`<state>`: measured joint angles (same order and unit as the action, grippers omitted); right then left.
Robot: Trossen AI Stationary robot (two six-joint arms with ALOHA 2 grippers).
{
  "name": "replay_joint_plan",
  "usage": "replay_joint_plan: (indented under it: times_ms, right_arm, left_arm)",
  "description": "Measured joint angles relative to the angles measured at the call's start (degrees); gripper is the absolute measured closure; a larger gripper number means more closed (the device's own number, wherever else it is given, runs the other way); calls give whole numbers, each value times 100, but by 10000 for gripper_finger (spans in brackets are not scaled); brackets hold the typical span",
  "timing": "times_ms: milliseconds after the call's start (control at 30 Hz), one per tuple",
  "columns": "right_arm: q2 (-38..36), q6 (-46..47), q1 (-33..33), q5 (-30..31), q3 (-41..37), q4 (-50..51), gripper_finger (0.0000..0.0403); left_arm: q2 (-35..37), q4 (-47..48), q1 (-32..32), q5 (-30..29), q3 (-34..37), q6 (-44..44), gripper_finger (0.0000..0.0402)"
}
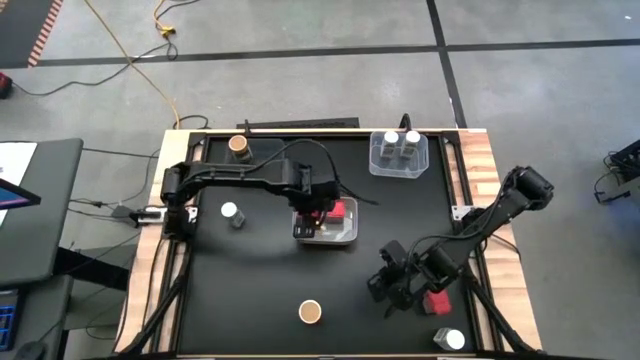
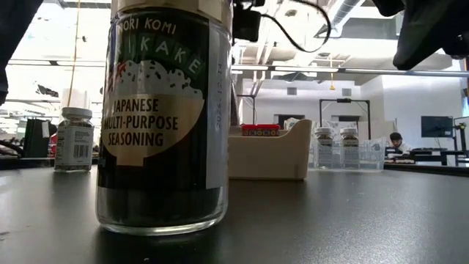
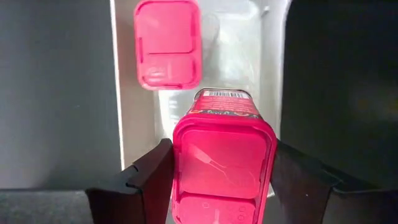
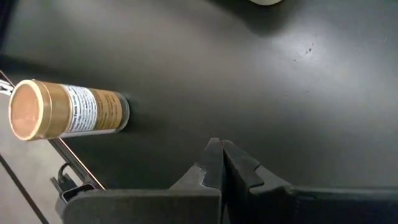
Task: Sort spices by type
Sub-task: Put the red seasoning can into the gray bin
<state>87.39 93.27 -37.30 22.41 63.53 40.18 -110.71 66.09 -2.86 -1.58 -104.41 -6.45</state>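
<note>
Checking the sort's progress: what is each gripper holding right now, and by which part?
The left gripper holds a red spice container by its two sides, over the clear tray. The right gripper is shut, holding nothing.

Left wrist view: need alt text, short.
The left gripper holds a red spice container between its two dark fingers, over a clear tray on the black table. A second red container already lies in that tray.

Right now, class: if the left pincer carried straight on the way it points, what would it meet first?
Probably the clear plastic tray's floor: the left pincer points down into it, gripping a red blocky spice container. Depth is unclear.
</note>
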Motion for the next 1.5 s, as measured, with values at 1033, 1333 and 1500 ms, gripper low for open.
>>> replay_joint_plan:
  times_ms: [1033, 1333, 1500]
  right_arm:
    - [2, -33, 111, 0, 0, 106, 379]
    - [2, -30, 111, 0, 0, 122, 379]
    - [2, -30, 111, 0, 0, 120, 379]
  left_arm:
    - [-581, -461, -428, -115, 273, -344, 184]
    - [-728, -399, -429, -110, 267, 23, 171]
    - [-730, -443, -430, -113, 267, 171, 158]
